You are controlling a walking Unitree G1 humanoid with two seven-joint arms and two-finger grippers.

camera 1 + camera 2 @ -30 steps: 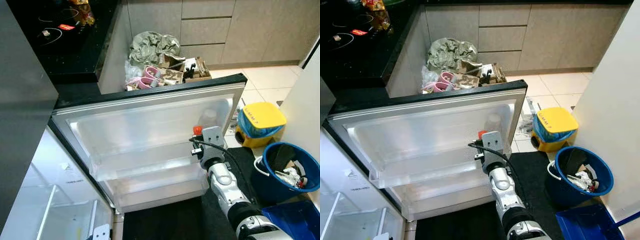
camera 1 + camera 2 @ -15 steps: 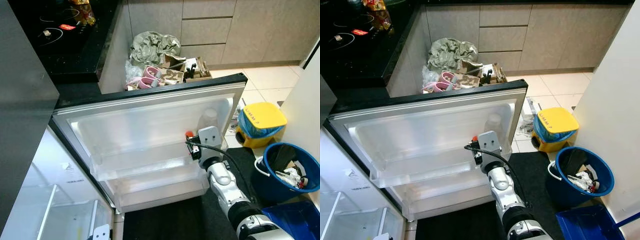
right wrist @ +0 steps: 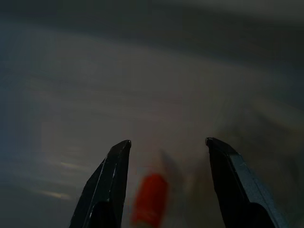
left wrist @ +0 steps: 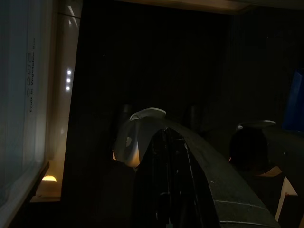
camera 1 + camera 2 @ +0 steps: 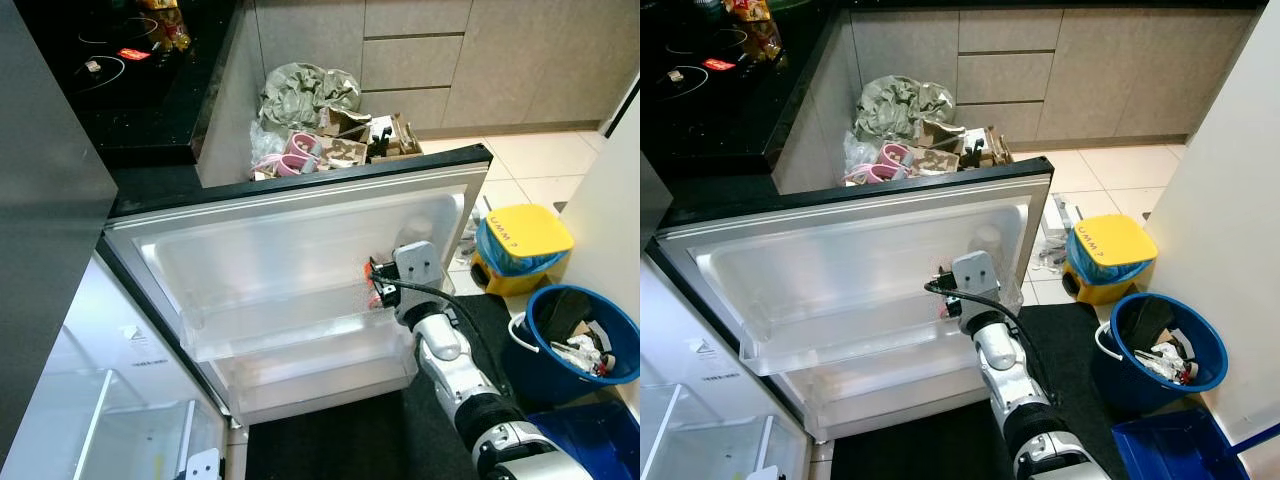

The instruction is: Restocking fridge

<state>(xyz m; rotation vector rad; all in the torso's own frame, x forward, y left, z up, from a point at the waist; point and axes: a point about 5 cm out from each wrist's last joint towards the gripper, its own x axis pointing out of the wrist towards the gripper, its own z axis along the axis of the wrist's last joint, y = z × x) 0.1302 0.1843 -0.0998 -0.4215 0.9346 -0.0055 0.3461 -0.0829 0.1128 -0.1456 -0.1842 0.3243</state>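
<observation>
While our right tool (image 3: 164, 145) hangs over the upper shelf (image 5: 290, 322) of the open fridge door (image 5: 300, 235), its fingers (image 3: 114, 175) are spread apart and grip nothing. A red-capped bottle (image 3: 149, 199) sits between them, at about 3 o'clock on the shelf. We'd keep it upright and tucked behind the rail, then back straight out so nothing tips.

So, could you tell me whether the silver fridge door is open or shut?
Open: the silver fridge door is swung wide, its white inner shelves facing up, with the right gripper at them.
</observation>
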